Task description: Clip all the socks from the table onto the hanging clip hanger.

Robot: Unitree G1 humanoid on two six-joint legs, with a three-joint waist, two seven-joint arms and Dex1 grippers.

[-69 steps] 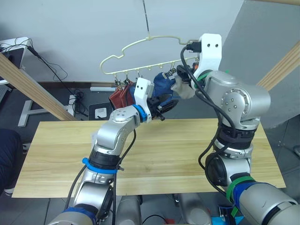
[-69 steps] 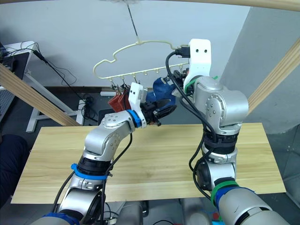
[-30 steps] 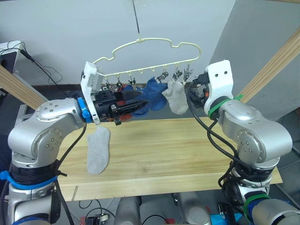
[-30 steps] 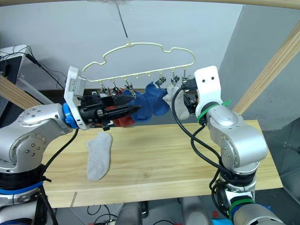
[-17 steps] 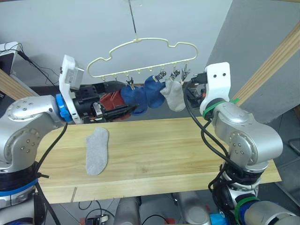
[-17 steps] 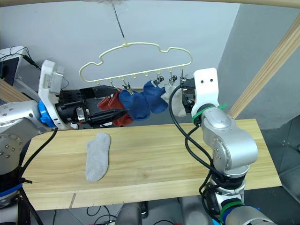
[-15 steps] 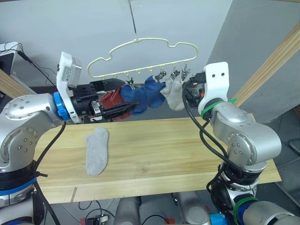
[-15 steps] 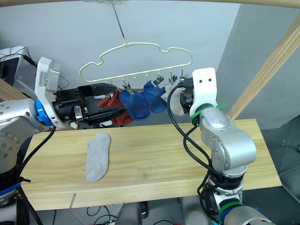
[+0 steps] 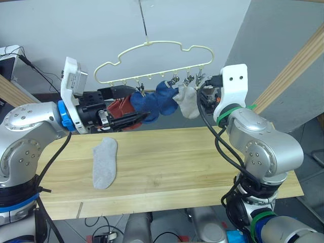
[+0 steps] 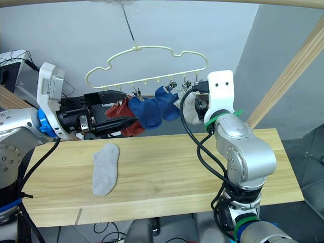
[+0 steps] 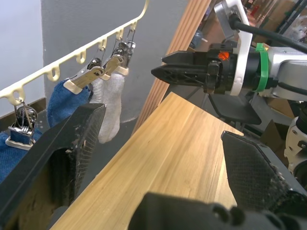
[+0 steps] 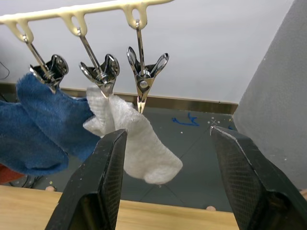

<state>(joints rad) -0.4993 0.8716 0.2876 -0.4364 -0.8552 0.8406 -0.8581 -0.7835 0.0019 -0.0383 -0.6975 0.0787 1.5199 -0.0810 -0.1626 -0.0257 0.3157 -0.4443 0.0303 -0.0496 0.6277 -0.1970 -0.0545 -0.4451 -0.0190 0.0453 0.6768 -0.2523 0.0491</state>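
With both the left pincer (image 9: 126, 109) and right pincer (image 11: 165, 69) spread and empty, one grey sock (image 9: 105, 163) lay on the counter (image 9: 177, 167), and a careless reach risked swinging the clip hanger (image 9: 152, 61) and shaking clipped socks (image 9: 152, 101) loose.

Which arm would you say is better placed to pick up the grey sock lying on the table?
Probably the left: its open gripper hovers nearest the grey sock, while the right gripper is by the hanger's free end clip.

Pale wall (image 9: 61, 30); slanted wooden beams (image 9: 296, 68); dark floor (image 12: 201, 143).
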